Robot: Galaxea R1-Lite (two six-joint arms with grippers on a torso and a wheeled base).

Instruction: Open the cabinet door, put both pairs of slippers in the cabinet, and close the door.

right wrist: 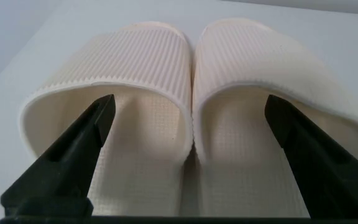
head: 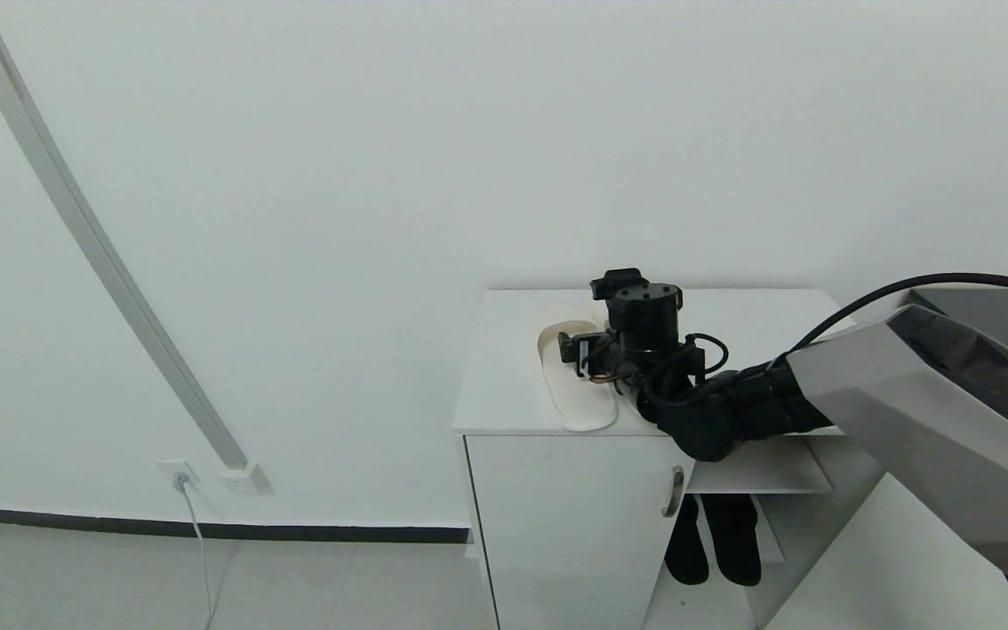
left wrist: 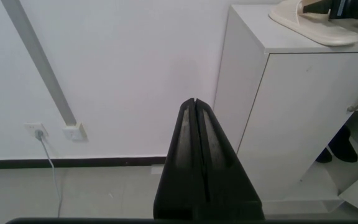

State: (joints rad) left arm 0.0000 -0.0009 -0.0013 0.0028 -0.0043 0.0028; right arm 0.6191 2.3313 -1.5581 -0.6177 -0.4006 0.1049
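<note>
Inside the cabinet (head: 556,525) sit black slippers (head: 716,542).

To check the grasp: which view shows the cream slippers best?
Right wrist view: both cream slippers lie side by side, close up. Head view: partly behind the right gripper. Left wrist view: a side edge, far off.

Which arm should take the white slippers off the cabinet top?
Right. The right gripper is open at the white slippers on the cabinet top, a finger inside each. The left gripper is shut, low beside the cabinet.
</note>
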